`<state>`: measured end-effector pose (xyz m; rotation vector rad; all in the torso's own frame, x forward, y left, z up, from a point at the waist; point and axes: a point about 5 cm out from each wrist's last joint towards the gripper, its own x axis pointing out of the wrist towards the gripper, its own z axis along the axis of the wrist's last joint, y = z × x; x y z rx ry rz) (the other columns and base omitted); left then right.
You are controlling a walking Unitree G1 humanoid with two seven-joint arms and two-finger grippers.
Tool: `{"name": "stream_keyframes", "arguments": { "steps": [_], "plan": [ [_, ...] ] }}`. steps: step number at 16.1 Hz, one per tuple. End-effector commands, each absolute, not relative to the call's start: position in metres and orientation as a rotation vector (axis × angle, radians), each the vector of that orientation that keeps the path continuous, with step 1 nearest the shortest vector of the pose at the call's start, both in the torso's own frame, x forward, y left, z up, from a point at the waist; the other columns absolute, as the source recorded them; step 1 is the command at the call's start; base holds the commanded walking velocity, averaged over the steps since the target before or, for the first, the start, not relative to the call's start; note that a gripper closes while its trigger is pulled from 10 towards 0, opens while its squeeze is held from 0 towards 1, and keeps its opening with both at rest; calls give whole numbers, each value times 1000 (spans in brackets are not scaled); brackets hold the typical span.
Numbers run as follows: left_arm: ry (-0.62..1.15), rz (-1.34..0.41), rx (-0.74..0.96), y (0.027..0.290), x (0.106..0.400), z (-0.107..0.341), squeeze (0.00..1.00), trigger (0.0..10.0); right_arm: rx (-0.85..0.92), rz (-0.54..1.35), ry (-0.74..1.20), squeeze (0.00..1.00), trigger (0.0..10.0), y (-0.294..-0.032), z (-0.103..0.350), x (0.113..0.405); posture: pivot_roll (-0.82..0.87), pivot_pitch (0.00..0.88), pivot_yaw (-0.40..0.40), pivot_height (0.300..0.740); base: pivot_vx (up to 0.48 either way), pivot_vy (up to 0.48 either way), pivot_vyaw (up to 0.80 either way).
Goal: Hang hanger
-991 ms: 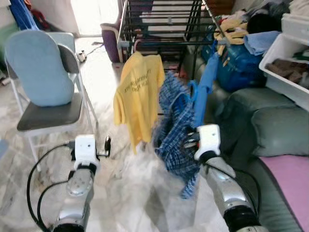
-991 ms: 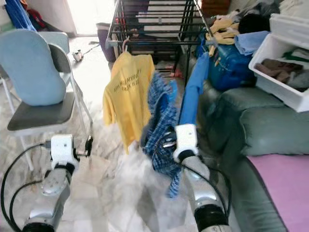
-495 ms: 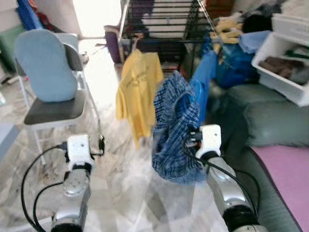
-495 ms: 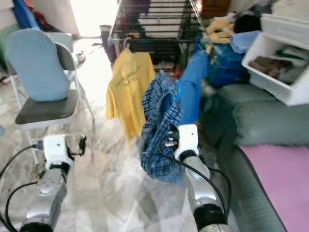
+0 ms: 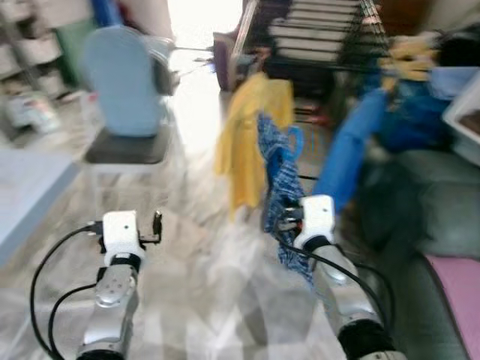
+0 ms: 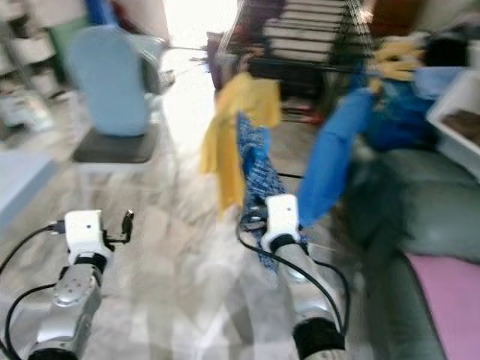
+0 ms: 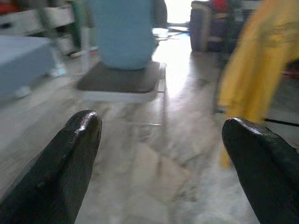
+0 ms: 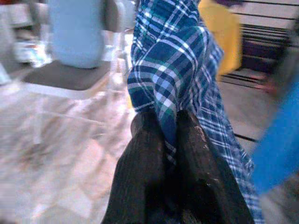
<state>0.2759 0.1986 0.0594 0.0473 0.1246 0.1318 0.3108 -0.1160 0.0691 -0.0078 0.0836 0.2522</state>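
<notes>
Blue plaid cloth marks the middle of the blurred left eye view: a checked shirt (image 5: 279, 184) hangs in a narrow fold just in front of the drying rack (image 5: 322, 37), with a yellow shirt (image 5: 251, 139) hanging from the rack just behind it and a blue garment (image 5: 352, 154) drooping off the rack on the far side. The right gripper (image 5: 287, 219) is raised at the lower part of the checked shirt. The left gripper (image 5: 156, 225) is held up over the marble floor (image 5: 202, 270), well apart from the rack and nearer to the chair with the pale blue cushion (image 5: 124, 82). A grey-green sofa (image 5: 442, 202) lies beside the rack.

The right eye view gives the same layout.

In the left wrist view the left gripper's two black fingers (image 7: 60, 168) stand wide apart with bare floor between them, facing the chair and the yellow shirt.

In the right wrist view the right gripper's fingers (image 8: 145, 168) are pressed together, pinching a fold of the checked shirt, which rises above them. The hanger itself cannot be made out under the cloth.
</notes>
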Motion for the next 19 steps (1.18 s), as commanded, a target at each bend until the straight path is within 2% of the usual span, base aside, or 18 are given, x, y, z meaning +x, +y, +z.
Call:
{"name": "stream_keyframes", "arguments": {
  "steps": [1, 7, 11, 13, 15, 17, 19],
  "plan": [
    [118, 127, 42, 197, 276, 62, 0, 10000, -9, 248, 49, 0, 10000, -119, 78, 315, -31, 0, -9, 740, 0, 0, 800],
    [130, 103, 53, 193, 280, 62, 0, 10000, 8, 256, 63, 0, 10000, -121, 79, 319, -28, 0, -2, 740, 0, 0, 754],
    [148, -8, 114, 187, 277, 61, 0, 10000, -13, 206, 35, 0, 10000, -140, 92, 330, 1, 0, 22, 740, 0, 0, 0],
    [179, -11, 81, 190, 276, 55, 0, 10000, -23, 217, 117, 0, 10000, -140, 75, 326, -4, 0, 33, 740, 0, 0, 0],
    [189, -39, 80, 188, 277, 53, 0, 10000, -42, 220, 106, 0, 10000, -135, 76, 326, 0, 0, 23, 740, 0, 0, 0],
    [169, -52, 96, 186, 275, 56, 0, 10000, -34, 106, 142, 0, 10000, -146, 74, 325, 9, 0, 12, 740, 0, 0, 0],
    [148, -39, 95, 188, 273, 60, 0, 10000, -179, 168, -6, 0, 10000, -148, 86, 319, -4, 0, 18, 740, 0, 0, 0]
  ]
}}
